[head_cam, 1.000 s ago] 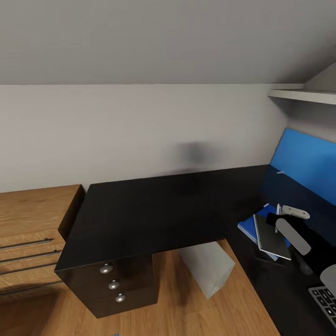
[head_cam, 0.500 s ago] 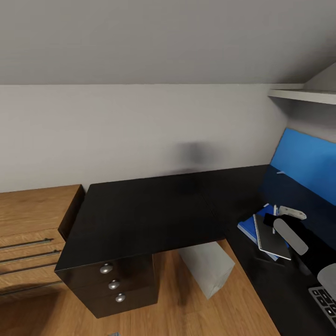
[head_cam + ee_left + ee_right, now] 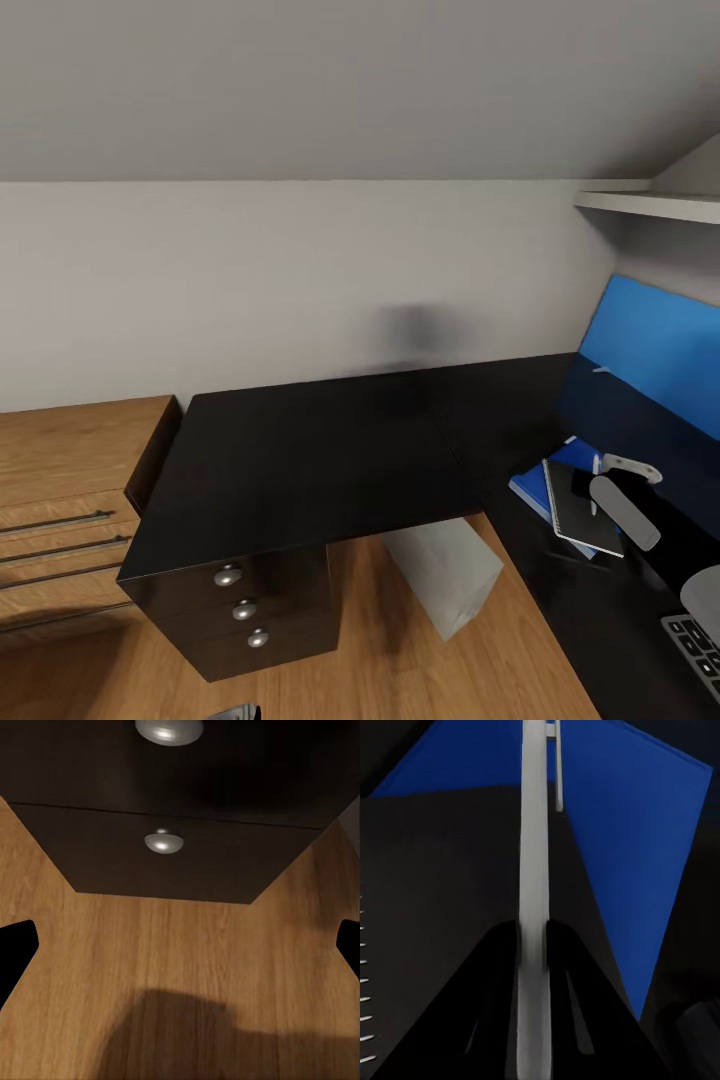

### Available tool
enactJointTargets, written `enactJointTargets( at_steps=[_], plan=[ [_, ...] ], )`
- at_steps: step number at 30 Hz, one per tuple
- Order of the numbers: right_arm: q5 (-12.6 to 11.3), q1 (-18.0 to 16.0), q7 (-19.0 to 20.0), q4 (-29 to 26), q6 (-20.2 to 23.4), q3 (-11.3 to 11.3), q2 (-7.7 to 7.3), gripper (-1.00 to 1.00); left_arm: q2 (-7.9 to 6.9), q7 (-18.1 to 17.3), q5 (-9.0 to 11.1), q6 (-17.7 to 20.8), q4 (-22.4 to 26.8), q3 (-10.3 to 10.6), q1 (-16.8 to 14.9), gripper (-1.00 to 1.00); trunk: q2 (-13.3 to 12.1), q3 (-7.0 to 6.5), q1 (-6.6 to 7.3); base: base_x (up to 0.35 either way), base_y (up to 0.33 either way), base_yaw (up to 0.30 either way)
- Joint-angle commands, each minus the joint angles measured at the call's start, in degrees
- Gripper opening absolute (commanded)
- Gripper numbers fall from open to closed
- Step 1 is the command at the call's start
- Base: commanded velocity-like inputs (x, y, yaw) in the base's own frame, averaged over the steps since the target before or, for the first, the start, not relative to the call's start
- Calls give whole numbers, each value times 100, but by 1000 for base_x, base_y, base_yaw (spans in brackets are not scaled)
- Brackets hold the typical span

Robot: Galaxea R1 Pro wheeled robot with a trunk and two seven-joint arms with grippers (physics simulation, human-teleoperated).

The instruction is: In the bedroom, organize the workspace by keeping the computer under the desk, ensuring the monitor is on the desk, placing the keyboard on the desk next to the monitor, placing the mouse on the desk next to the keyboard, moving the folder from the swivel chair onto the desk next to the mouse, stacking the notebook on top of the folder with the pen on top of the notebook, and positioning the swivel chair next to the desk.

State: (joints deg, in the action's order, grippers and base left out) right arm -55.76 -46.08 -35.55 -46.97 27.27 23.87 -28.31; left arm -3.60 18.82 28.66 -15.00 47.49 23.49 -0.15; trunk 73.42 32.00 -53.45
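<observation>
One glossy black desk [image 3: 320, 450] carries your blue folder [image 3: 530, 488] with the dark notebook [image 3: 578, 515] stacked on it; directly above, your right gripper [image 3: 532, 934] clamps the white pen [image 3: 534, 870], its length running along the notebook.

Right gripper [image 3: 532, 967] with black wedge-shaped fingers [image 3: 484, 1020], left gripper's black fingertips [image 3: 15, 952], pale grey rounded forearm link [image 3: 625, 510]

Sloped grey ceiling [image 3: 350, 80] comes down onto a pale wall [image 3: 250, 290]. Wood plank floor [image 3: 400, 670] runs below. At the left stands a light-wood dresser [image 3: 70, 480] with dark bar handles. High at the right hangs a white shelf [image 3: 650, 205] above a blue wall panel [image 3: 655, 350].
</observation>
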Motion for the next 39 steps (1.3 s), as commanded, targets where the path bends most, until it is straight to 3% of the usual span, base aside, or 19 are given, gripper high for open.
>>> enactJointTargets(
  at_steps=[1, 10, 11, 12, 15, 31, 32, 39],
  plan=[
    [-39, -7, -37, 3, 6, 30, -8, -100, -9, 41, 52, -28, 11, 38, -2, 100, 4, 5, 0, 0, 0, 0],
    [67, -7, -31, 21, 2, 30, 10, -100, -9, 42, 52, -29, 14, 45, -2, 100, 4, 5, 0, 0, 0, 0],
    [72, -7, -31, 23, 0, 30, 53, -100, -9, 43, 52, -29, 14, 47, -2, 100, 4, 5, 0, 0, 0, 0],
    [182, -9, -31, 74, -9, 16, 257, -100, -9, 43, 52, -29, 14, 49, -4, 100, 4, 5, 0, 0, 0, 0],
    [432, -12, -31, 136, -17, 7, 340, -100, -9, 42, 52, -29, 14, 49, -4, 100, 4, 5, 0, 0, 0, 0],
    [531, -14, -31, 153, -29, 3, 372, -100, -9, 41, 52, -29, 14, 50, -2, 100, 4, 5, 0, 0, 0, 0],
    [531, -13, -31, 153, -29, 3, 373, 100, -9, 40, 52, -29, 14, 50, -2, 100, 4, 5, 0, 0, 0, 0],
    [531, -12, -31, 152, -29, 3, 370, 100, -9, 34, 52, -29, 14, 50, -2, 100, 4, 5, 0, 0, 0, 0]
  ],
)
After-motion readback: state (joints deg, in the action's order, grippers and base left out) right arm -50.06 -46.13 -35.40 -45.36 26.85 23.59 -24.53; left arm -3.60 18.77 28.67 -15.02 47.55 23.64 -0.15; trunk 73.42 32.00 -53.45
